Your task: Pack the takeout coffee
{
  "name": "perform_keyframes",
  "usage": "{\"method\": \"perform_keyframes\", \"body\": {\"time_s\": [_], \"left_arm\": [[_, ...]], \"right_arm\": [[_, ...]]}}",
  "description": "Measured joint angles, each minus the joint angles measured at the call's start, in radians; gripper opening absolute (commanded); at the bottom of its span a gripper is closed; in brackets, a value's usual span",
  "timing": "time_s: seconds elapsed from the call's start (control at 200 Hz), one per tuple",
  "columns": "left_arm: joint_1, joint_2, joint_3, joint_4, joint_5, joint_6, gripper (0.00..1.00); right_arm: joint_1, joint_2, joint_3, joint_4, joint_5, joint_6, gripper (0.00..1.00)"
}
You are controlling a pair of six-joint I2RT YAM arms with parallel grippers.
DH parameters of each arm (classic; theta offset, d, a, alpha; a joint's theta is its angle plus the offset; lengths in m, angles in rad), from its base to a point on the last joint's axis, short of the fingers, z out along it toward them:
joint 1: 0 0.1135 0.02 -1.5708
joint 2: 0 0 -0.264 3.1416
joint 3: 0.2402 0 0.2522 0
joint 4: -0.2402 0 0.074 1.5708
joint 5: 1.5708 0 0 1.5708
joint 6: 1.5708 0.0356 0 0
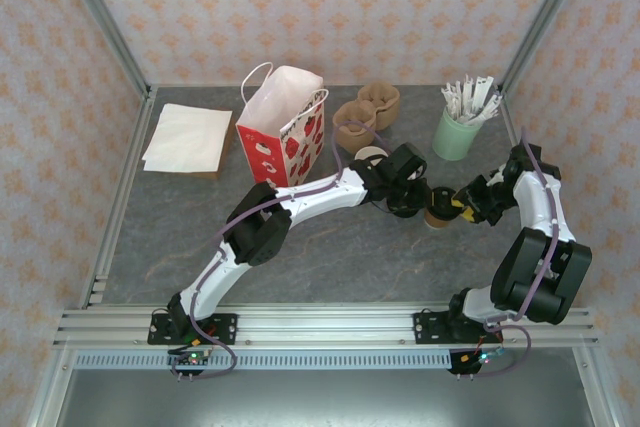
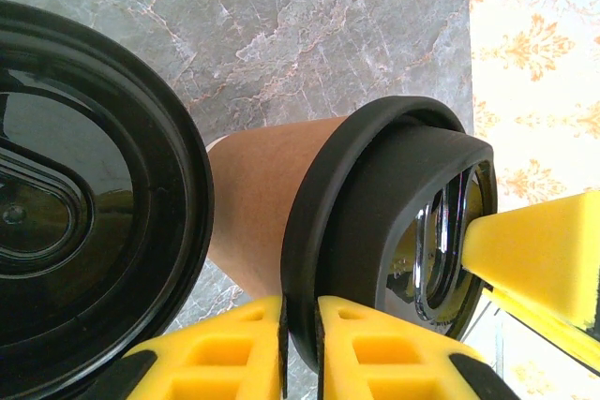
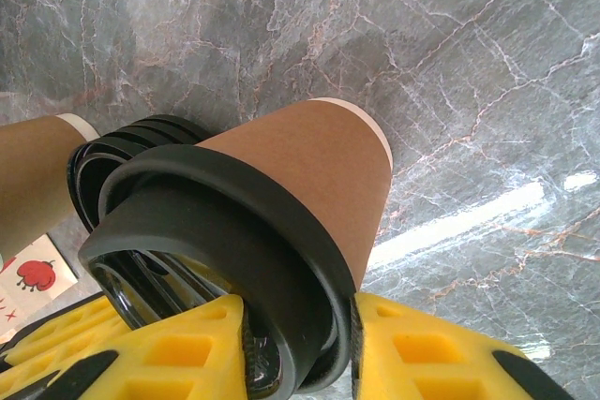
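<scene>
Takeout coffee [image 3: 300, 170]: brown paper cup, white base rim, black lid [image 3: 216, 217], right of centre on the bench [image 1: 330, 267], between the two arms. Right end effector [image 3: 298, 353] is clamped across the lid. Left end effector [image 2: 300, 348] is nearly closed, pinching the lid's rim from the left.

Nothing legible turns up on any surface. The red-and-white bag [image 1: 280, 152] bears only red printed pictures on white. Among them are an apple-like fruit and small stars, caught at the edge of the right wrist view, with no words beside them. The takeout coffee [image 3: 305, 170] has a plain brown sleeve and a plain black lid [image 3: 216, 222]; no logo or lettering can be made out on either.
</scene>
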State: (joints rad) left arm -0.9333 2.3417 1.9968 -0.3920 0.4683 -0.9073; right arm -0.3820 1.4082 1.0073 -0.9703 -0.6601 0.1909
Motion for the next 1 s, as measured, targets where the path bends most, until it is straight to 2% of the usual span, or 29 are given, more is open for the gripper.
{"method": "perform_keyframes", "body": {"time_s": [0.616, 0.856, 1.001], "left_arm": [[0.008, 0.013, 0.005, 0.022, 0.012, -0.001, 0.16], [0.012, 0.018, 0.023, 0.009, 0.017, 0.010, 0.20], [0.011, 0.023, 0.047, -0.024, 0.002, 0.024, 0.23]], "right_arm": [[0.000, 0.054, 0.020, -0.002, 0.002, -0.005, 0.29], [0.007, 0.015, 0.022, 0.016, -0.002, 0.003, 0.38], [0.013, 0.006, 0.023, 0.021, 0.002, 0.011, 0.39]]}}
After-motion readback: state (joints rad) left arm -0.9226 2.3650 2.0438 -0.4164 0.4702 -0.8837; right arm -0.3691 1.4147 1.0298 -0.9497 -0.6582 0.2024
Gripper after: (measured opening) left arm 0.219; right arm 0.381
